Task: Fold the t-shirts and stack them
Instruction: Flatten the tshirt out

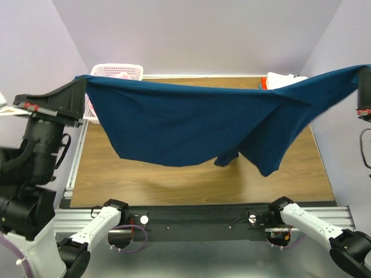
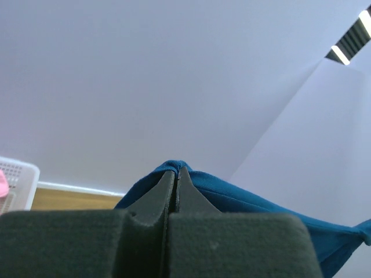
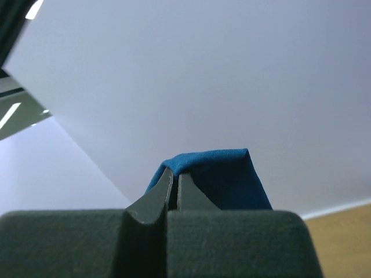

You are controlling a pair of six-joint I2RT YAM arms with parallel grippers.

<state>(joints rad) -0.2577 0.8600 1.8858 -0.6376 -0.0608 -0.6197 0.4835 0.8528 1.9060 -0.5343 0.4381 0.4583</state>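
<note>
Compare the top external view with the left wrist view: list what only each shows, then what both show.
Top external only: the whole blue t-shirt hanging stretched between both arms, and the right end effector. Left wrist only: a close look at the left end effector pinched shut on a bunched shirt edge. Both: the shirt, the white basket, the wooden table.

The stretched dark blue cloth t-shirt hides the lower part of the white plastic lattice basket and most of a white-and-orange cloth pile at the far right corner. The top view's right edge cuts off the black right gripper.
</note>
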